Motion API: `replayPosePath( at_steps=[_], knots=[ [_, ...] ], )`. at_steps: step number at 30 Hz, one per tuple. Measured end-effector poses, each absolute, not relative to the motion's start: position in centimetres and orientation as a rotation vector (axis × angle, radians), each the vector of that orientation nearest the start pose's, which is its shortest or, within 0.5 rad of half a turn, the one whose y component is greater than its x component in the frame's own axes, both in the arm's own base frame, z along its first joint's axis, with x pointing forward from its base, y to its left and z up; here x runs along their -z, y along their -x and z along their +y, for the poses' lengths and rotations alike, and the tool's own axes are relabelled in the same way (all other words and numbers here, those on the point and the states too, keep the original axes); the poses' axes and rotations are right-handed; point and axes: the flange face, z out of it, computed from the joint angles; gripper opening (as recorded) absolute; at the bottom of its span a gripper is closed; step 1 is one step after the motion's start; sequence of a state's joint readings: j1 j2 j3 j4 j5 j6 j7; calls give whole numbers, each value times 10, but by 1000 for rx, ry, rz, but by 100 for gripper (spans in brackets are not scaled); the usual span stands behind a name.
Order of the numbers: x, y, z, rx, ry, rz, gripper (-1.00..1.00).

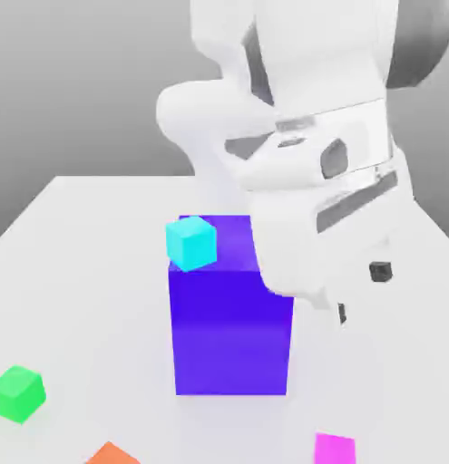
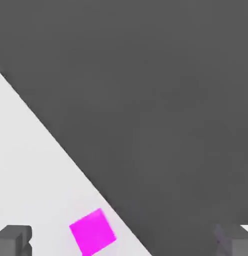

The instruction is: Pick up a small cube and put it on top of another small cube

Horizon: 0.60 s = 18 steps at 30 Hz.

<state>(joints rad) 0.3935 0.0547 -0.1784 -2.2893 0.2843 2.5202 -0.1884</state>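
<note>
The small magenta cube (image 1: pixel 334 449) lies on the white table near the front edge, toward the exterior view's right. In the hand view the magenta cube (image 2: pixel 93 232) sits close to the table's edge, between my two fingertips (image 2: pixel 13 240) and nearer this one, untouched. The bright green cube (image 1: pixel 17 393) rests at the front on the exterior view's left, far from the magenta one. My gripper (image 1: pixel 361 292) hangs above the table beside the big purple block, higher than the magenta cube. In the hand view the gripper (image 2: pixel 123 242) is open with nothing held.
A big purple block (image 1: pixel 232 313) stands mid-table with a small cyan cube (image 1: pixel 191 242) on its top corner. A small orange cube (image 1: pixel 110 455) lies at the front edge. The table edge (image 2: pixel 70 155) runs close to the magenta cube, with dark floor beyond.
</note>
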Motion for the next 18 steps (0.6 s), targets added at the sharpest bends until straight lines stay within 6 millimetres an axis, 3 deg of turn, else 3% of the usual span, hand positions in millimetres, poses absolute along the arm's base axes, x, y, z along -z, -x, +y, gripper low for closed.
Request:
replayPosePath(
  at_steps=[9, 13, 14, 18],
  knots=[
    [-207, -514, 132, 28, 3009, -826, 0],
    [-149, -512, 134, 4, 3011, -897, 0],
    [-136, -512, 134, 2, 3011, -898, -100],
    [-136, -511, 134, 0, 3011, -898, -100]
  ],
)
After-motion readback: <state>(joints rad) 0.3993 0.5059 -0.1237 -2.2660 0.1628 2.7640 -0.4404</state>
